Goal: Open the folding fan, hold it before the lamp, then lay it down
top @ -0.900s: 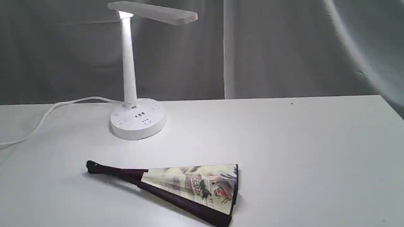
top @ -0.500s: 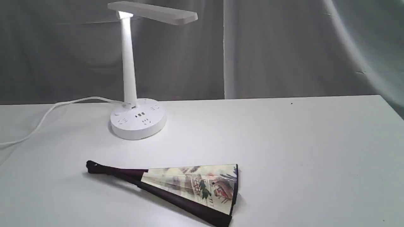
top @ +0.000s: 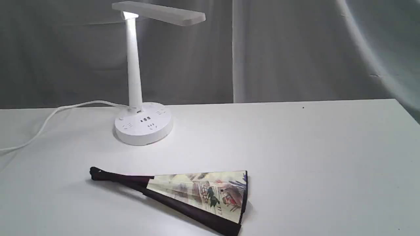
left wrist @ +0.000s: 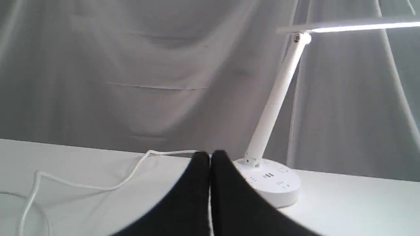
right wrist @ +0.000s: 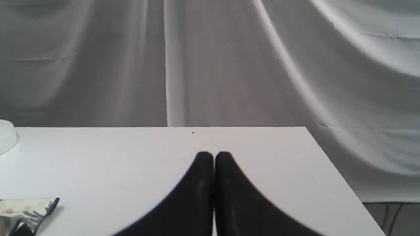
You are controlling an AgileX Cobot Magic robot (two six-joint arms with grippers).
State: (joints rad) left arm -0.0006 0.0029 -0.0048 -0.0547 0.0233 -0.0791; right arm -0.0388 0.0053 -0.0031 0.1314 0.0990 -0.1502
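The folding fan (top: pixel 197 193) lies partly spread on the white table (top: pixel 311 157) near its front edge, with dark maroon ribs and a painted cream leaf; a corner of the fan (right wrist: pixel 29 209) shows in the right wrist view. Behind it stands the lit white lamp (top: pixel 135 82), also in the left wrist view as the lamp (left wrist: pixel 275 108). Neither arm appears in the exterior view. My left gripper (left wrist: pixel 210 156) is shut and empty, short of the lamp's base. My right gripper (right wrist: pixel 214 156) is shut and empty over bare table, right of the fan.
The lamp's white cord (top: pixel 49 119) trails off the table's left side, and the cord (left wrist: pixel 98 183) loops across the surface in the left wrist view. A grey curtain (top: pixel 295 49) hangs behind. The table's right edge (right wrist: pixel 338 173) drops off beside my right gripper.
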